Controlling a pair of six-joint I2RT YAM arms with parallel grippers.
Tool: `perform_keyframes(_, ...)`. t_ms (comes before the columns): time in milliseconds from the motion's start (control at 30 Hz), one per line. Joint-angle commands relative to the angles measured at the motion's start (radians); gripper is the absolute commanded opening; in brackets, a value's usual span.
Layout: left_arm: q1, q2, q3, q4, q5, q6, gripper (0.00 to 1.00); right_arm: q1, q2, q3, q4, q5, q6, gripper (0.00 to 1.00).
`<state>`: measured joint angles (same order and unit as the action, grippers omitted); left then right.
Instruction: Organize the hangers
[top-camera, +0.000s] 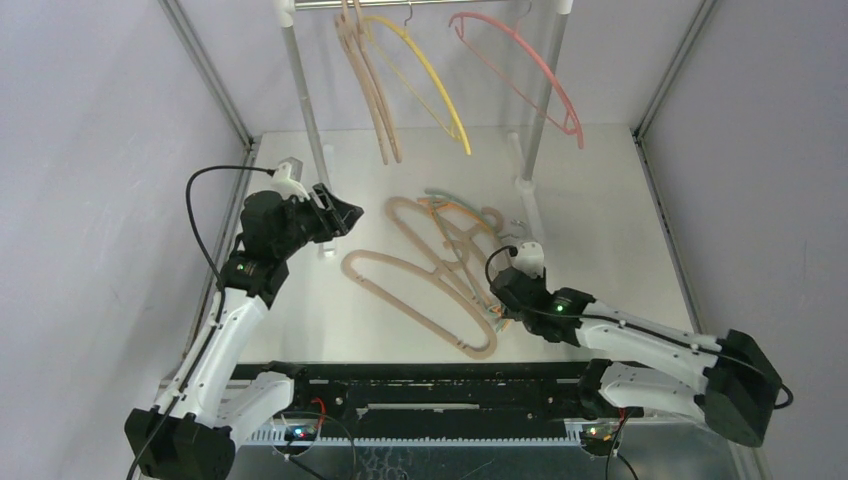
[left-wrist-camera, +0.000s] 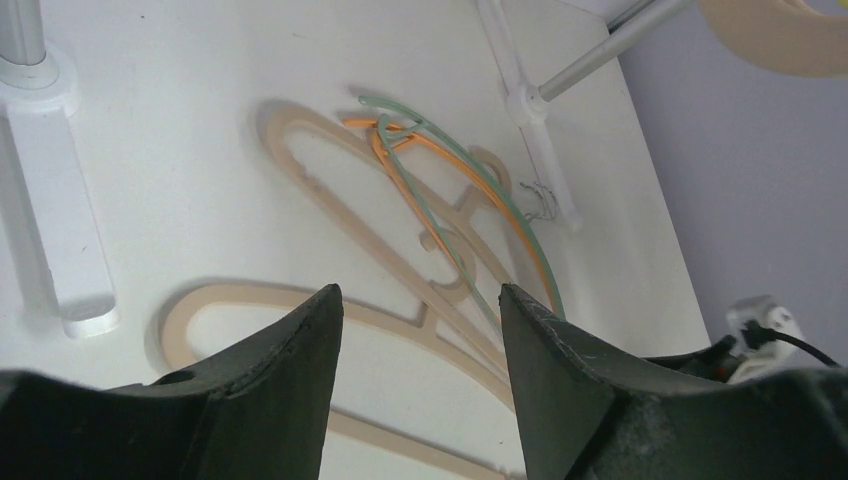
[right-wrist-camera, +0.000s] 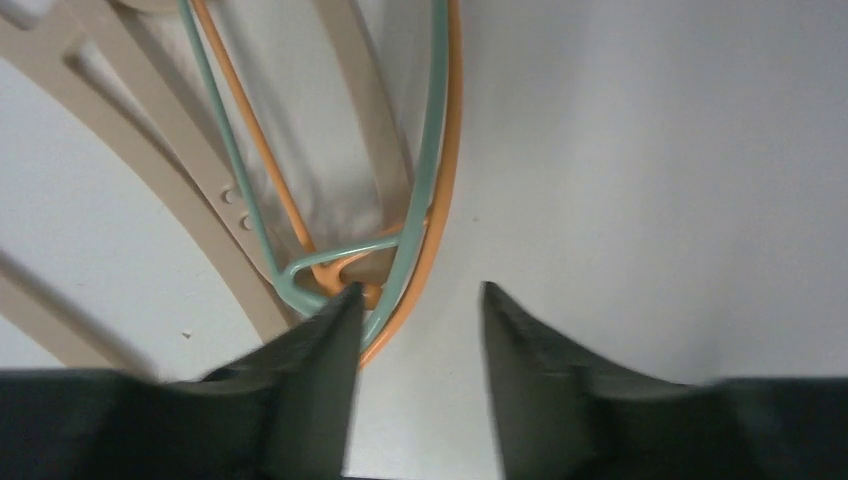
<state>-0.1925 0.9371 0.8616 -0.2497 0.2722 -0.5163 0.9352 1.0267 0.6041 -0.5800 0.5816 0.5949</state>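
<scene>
Several beige hangers (top-camera: 375, 90), a yellow hanger (top-camera: 430, 80) and a pink hanger (top-camera: 530, 75) hang on the rail at the back. Two beige hangers (top-camera: 420, 290) lie on the table with a thin green hanger (left-wrist-camera: 450, 160) and an orange hanger (left-wrist-camera: 400, 175) crossing them. My left gripper (top-camera: 345, 215) is open and empty, raised to the left of the pile; in its wrist view (left-wrist-camera: 420, 295) the near beige hanger (left-wrist-camera: 250, 300) lies below. My right gripper (top-camera: 497, 303) is open and low at the pile's right end (right-wrist-camera: 415, 290). Its left finger (right-wrist-camera: 320, 350) is next to the green (right-wrist-camera: 435, 150) and orange (right-wrist-camera: 452, 170) loops.
The white-and-metal rail frame (top-camera: 305, 110) stands at the back; its white feet (left-wrist-camera: 60, 230) rest on the table left and right (left-wrist-camera: 540, 150) of the pile. Grey walls close in both sides. A black rail (top-camera: 430, 385) runs along the near edge.
</scene>
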Motion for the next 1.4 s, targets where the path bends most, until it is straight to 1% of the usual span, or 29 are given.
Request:
perform_keyframes(0, -0.016, -0.009, -0.004, 0.054, -0.002, -0.010, 0.63, -0.038, 0.078, 0.011, 0.156, -0.016, 0.079, 0.45)
perform_keyframes(133, -0.024, -0.012, -0.005, 0.053, 0.004, -0.008, 0.63, -0.112, 0.142, 0.011, 0.233, -0.055, 0.051, 0.33)
perform_keyframes(233, -0.026, -0.017, -0.013, 0.054, 0.005, -0.006, 0.63, -0.173, 0.178, 0.010, 0.296, -0.118, 0.015, 0.29)
perform_keyframes(433, -0.028, -0.014, -0.025, 0.064, 0.010, -0.006, 0.63, -0.237, 0.253, 0.013, 0.361, -0.158, -0.012, 0.30)
perform_keyframes(600, -0.030, -0.003, -0.027, 0.070, 0.010, -0.004, 0.63, -0.241, 0.322, 0.021, 0.378, -0.167, -0.009, 0.31)
perform_keyframes(733, -0.030, 0.001, -0.029, 0.075, 0.010, -0.005, 0.63, -0.242, 0.353, 0.021, 0.386, -0.164, -0.004, 0.29)
perform_keyframes(833, -0.031, 0.003, -0.030, 0.075, 0.012, -0.004, 0.63, -0.240, 0.362, 0.021, 0.380, -0.138, 0.002, 0.29)
perform_keyframes(1033, -0.031, -0.001, -0.038, 0.079, 0.010, -0.008, 0.64, -0.240, 0.421, 0.050, 0.341, -0.078, 0.027, 0.34)
perform_keyframes(1100, -0.031, 0.000, -0.039, 0.079, 0.009, -0.008, 0.64, -0.236, 0.439, 0.060, 0.328, -0.065, 0.038, 0.34)
perform_keyframes(1167, -0.031, -0.001, -0.039, 0.079, 0.007, -0.007, 0.65, -0.232, 0.448, 0.063, 0.328, -0.063, 0.042, 0.29)
perform_keyframes(1200, -0.030, 0.000, -0.040, 0.079, 0.007, -0.007, 0.65, -0.229, 0.450, 0.063, 0.327, -0.060, 0.044, 0.24)
perform_keyframes(1300, -0.031, -0.002, -0.039, 0.079, 0.006, -0.007, 0.65, -0.218, 0.451, 0.063, 0.319, -0.040, 0.052, 0.02)
perform_keyframes(1333, -0.031, -0.003, -0.038, 0.079, 0.005, -0.007, 0.66, -0.214, 0.451, 0.064, 0.315, -0.030, 0.054, 0.00)
perform_keyframes(1367, -0.031, -0.002, -0.038, 0.078, 0.006, -0.007, 0.66, -0.208, 0.448, 0.063, 0.310, -0.023, 0.055, 0.00)
